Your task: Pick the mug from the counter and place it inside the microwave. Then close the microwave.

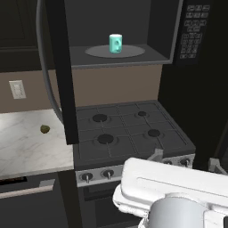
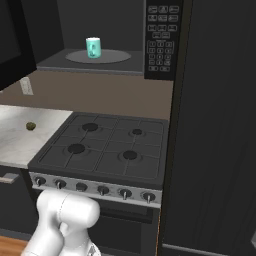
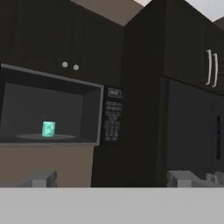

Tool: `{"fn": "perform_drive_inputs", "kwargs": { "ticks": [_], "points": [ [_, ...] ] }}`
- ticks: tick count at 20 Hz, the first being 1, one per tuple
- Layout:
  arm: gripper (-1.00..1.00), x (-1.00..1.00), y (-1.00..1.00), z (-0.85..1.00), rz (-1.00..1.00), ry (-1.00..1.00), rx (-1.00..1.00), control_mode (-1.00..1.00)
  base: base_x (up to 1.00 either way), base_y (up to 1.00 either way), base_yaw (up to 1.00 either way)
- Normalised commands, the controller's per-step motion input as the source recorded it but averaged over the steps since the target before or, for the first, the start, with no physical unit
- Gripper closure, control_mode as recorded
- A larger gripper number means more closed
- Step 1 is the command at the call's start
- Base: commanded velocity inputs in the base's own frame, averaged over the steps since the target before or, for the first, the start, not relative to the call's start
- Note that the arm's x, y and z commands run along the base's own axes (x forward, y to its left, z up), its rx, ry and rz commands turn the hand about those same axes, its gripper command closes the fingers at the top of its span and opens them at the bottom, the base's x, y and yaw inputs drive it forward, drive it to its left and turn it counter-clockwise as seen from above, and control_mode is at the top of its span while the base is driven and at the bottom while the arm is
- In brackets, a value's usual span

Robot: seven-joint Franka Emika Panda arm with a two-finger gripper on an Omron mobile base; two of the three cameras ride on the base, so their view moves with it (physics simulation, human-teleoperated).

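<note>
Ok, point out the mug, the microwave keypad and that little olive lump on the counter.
mug (image 1: 116, 44), left base view, middle of its side.
microwave keypad (image 2: 160, 42), right base view, centre of the button panel.
olive lump (image 1: 45, 129), left base view, its top.

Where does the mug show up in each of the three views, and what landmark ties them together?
Left base view: the mug stands top centre, on the turntable inside the open microwave.
Right base view: upper left, on the turntable.
Hand view: lower left, on the turntable.
Shared landmark: the keypad right of the cavity.

mug (image 1: 116, 44): 1 | microwave (image 1: 164, 49): 1 | burners (image 1: 105, 139): 4 | stove knobs (image 2: 103, 190): 6 | olive lump (image 1: 45, 129): 1
</note>
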Motion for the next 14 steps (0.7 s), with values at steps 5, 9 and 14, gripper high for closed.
{"fn": "perform_drive_inputs", "kwargs": {
  "ticks": [5,9,14],
  "points": [
    [-1.00,0.00,0.44,0.00,-0.28,0.00,-0.03,-1.00,0.00,0.00,0.00],
    [-1.00,0.00,0.58,0.00,-0.26,0.00,-0.04,-1.00,0.00,0.00,0.00],
    [-1.00,0.00,0.65,0.00,-0.23,0.00,-0.05,-1.00,0.00,0.00,0.00]
  ]
}}
